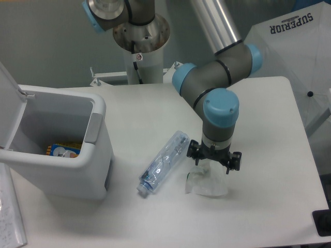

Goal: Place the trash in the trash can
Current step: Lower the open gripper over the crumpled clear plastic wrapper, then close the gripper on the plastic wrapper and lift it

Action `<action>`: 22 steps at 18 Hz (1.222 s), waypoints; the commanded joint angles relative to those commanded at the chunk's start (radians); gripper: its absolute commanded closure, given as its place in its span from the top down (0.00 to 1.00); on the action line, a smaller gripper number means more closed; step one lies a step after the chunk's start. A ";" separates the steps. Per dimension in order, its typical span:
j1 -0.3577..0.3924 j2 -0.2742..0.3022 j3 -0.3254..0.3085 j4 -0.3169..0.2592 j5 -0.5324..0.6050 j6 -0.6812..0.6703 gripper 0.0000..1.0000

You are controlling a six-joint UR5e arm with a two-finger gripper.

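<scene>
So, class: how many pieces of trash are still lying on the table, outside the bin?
2. The plastic bottle lies mid-table, right of the trash can. The crumpled wrapper lies to the bottle's right, under the gripper. Something colourful already sits inside the bin.

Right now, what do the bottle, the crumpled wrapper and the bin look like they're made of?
Bottle: clear thin plastic; see-through, dented walls. Wrapper: likely soft translucent plastic film; crinkled folds. Bin: white, smooth hard plastic by its moulded rounded corners, with a grey rim panel.

Arm bent at elbow, wrist pointing straight down; end effector (213,160) low, fingers spread apart, holding nothing.
</scene>
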 joint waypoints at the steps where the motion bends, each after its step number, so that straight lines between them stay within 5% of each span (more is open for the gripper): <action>1: -0.003 -0.003 -0.001 -0.001 0.031 -0.005 1.00; 5: -0.051 -0.018 -0.017 -0.005 0.135 -0.003 1.00; 15: -0.071 -0.041 -0.020 0.002 0.163 -0.002 0.97; 16: -0.071 -0.049 -0.014 0.002 0.190 -0.002 0.81; 17: -0.074 -0.052 -0.012 0.000 0.215 -0.006 0.48; 19: -0.083 -0.052 -0.012 0.000 0.223 -0.008 0.12; 20: -0.081 -0.051 -0.011 0.000 0.223 -0.009 0.00; 22: -0.083 -0.046 -0.006 0.000 0.223 -0.006 0.00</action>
